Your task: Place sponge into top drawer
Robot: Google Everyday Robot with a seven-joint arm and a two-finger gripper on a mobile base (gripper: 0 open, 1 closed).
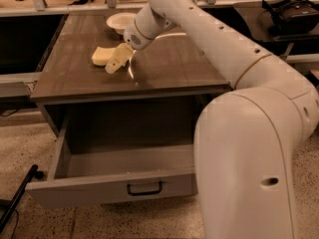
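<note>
arm (209,39) reaches across bench (169,63) from right | drawer (99,190) open below the benchtop | bowl (119,21) at bench rear | sponge (101,56) lies on bench, near bowl | end effector (115,63) low, just beside sponge's right edge; spread or pressed together: cannot tell

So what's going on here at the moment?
The robot's arm reaches over the cabinet top, with its gripper right beside the sponge, which lies there in front of a white bowl. The top drawer below stands open, and the sponge is not yet in it.
</note>
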